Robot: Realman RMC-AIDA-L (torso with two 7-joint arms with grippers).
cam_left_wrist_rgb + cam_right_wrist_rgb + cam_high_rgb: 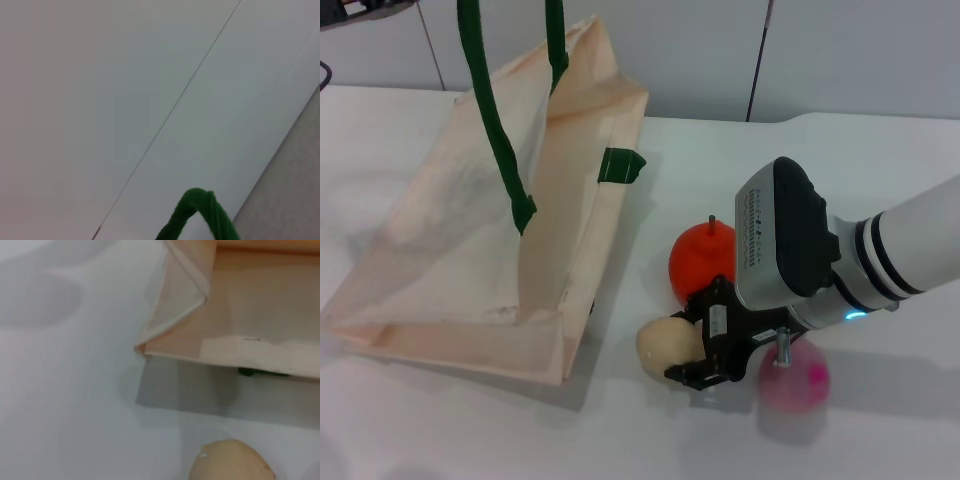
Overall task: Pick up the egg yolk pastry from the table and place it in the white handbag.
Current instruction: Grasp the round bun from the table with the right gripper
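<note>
Your right tool (692,352) sits against the egg yolk pastry (667,345), its grip state unclear, the white handbag (470,270) lying to its left.

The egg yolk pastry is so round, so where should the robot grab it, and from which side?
Probably across its widest middle, so the smooth ball cannot squirt out. The egg yolk pastry sits on the table with the white handbag to its left and the orange fruit just behind. The right gripper is already at its right side, so coming from the right and above looks best.
</note>
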